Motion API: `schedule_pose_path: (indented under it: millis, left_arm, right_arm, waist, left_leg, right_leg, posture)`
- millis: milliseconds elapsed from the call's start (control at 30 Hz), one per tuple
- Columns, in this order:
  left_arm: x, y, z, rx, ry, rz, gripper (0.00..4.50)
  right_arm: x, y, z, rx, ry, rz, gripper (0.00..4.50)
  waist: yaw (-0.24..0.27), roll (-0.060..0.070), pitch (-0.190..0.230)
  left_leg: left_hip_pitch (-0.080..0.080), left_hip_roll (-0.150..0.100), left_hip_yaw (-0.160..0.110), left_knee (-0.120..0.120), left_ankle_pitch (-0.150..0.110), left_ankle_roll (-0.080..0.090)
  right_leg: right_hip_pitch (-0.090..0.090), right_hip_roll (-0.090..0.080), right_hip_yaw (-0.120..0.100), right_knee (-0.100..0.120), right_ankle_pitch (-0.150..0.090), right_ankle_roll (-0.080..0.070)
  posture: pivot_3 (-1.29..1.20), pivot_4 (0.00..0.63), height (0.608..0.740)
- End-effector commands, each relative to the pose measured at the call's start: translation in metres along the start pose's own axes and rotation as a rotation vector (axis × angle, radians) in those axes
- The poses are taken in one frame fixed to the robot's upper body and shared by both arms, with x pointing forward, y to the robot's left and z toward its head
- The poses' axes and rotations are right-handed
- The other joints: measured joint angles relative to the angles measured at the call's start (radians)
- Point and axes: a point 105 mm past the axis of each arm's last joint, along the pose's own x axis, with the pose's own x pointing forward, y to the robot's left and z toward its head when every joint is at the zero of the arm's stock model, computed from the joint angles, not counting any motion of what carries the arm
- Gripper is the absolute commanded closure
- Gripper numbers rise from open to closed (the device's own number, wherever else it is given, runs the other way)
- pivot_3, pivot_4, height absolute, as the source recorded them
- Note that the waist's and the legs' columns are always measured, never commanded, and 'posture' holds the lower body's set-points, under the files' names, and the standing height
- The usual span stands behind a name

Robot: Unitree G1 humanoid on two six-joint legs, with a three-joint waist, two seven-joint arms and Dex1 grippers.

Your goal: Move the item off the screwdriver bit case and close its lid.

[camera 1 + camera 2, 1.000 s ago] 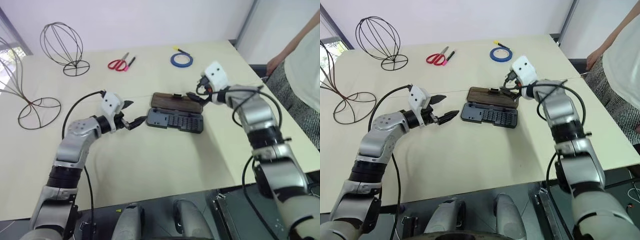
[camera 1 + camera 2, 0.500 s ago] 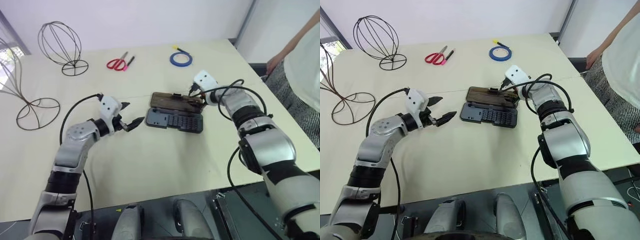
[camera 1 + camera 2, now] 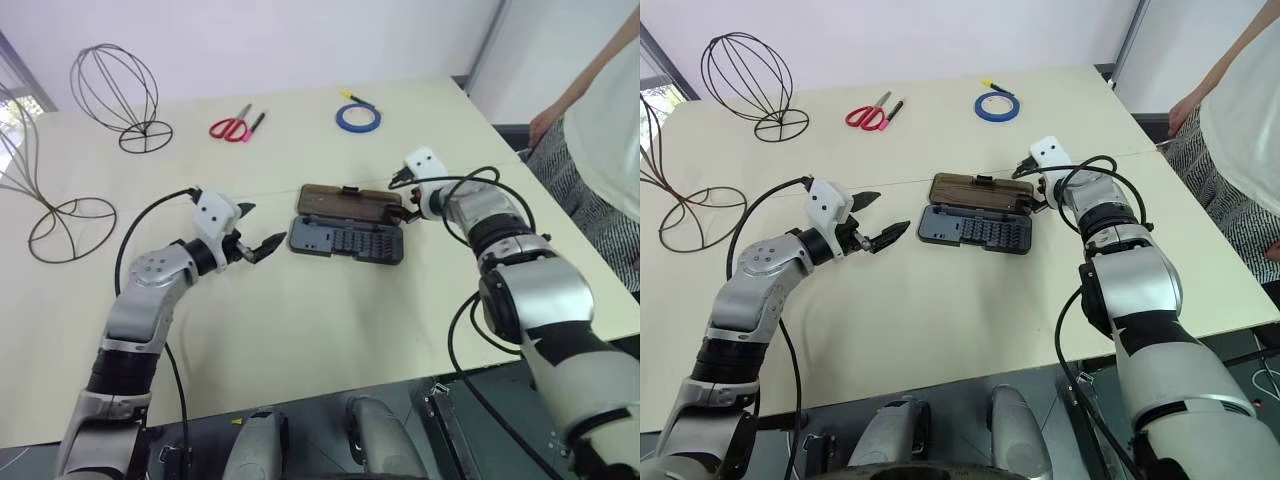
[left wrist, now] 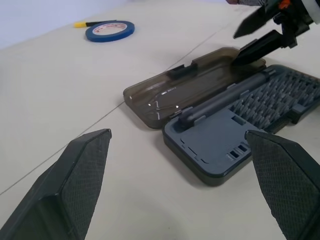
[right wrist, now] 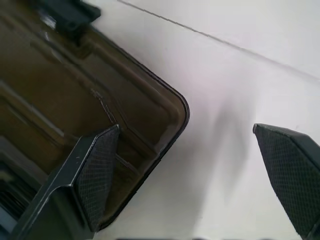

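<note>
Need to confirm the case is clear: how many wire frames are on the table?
2: the tall wire frame at the left edge, the rounder wire cage stand at the far-left corner.

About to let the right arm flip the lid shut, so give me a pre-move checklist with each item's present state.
1. Item off the case: ok. The tall wire frame stands apart on the table's left side, far from the screwdriver bit case.
2. Lid free to swing: ok. The lid lies flat open behind the tray with nothing on it.
3. Right gripper placed: ok. Open, one finger over the lid's right corner, the other over bare table.
4. Left gripper out of the way: ok. Open, just left of the case, not touching.
5. Bits seated flush: cannot tell.
6. Person by the table's right edge: ok, away from the case.
</note>
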Motion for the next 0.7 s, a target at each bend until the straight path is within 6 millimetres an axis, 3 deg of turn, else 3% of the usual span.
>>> schedule_pose_path:
  millis: [33, 200, 300, 533, 700]
  left_arm:
    - [0.001, 0.004, 0.017, 0.046, -0.049, 0.013, 0.00]
    - [0.005, 0.005, 0.019, 0.052, -0.051, 0.017, 0.00]
    - [0.007, 0.006, 0.020, 0.055, -0.054, 0.016, 0.00]
    - [0.006, 0.011, 0.021, 0.070, -0.060, 0.035, 0.00]
    - [0.006, 0.014, 0.023, 0.082, -0.065, 0.049, 0.00]
  right_arm:
    - [-0.003, 0.010, 0.017, 0.121, 0.001, 0.009, 0.06]
    - [0.000, 0.027, 0.016, 0.186, 0.036, 0.043, 0.06]
    - [0.003, 0.032, 0.012, 0.191, 0.048, 0.052, 0.92]
    - [0.006, 0.033, -0.004, 0.202, 0.085, 0.057, 4.42]
    - [0.007, 0.036, -0.012, 0.205, 0.110, 0.072, 4.47]
  waist:
    - [-0.001, 0.000, 0.000]
    - [-0.001, 0.000, 0.000]
    - [-0.001, 0.000, 0.000]
    - [-0.018, 0.000, 0.000]
    - [-0.022, 0.000, -0.001]
  left_leg:
    - [0.000, 0.000, 0.000, 0.000, 0.000, 0.000]
    - [0.000, 0.000, 0.000, 0.000, 0.000, 0.000]
    - [0.000, 0.000, 0.000, 0.000, 0.000, 0.000]
    - [0.000, 0.000, 0.000, 0.000, 0.000, 0.000]
    - [0.001, 0.000, -0.001, 0.000, 0.000, 0.000]
  right_leg:
    - [0.000, 0.000, 0.000, 0.000, 0.000, 0.000]
    - [0.000, 0.000, 0.000, 0.000, 0.000, 0.000]
    - [0.000, 0.000, 0.000, 0.000, 0.000, 0.000]
    - [0.000, 0.001, 0.000, 0.000, 0.000, 0.000]
    - [0.001, 0.001, 0.000, 0.000, 0.000, 0.000]
  posture:
    - [0.00, 0.150, 0.740]
    - [0.00, 0.150, 0.740]
    - [0.00, 0.150, 0.740]
    - [0.00, 0.150, 0.740]
    - [0.00, 0.150, 0.740]
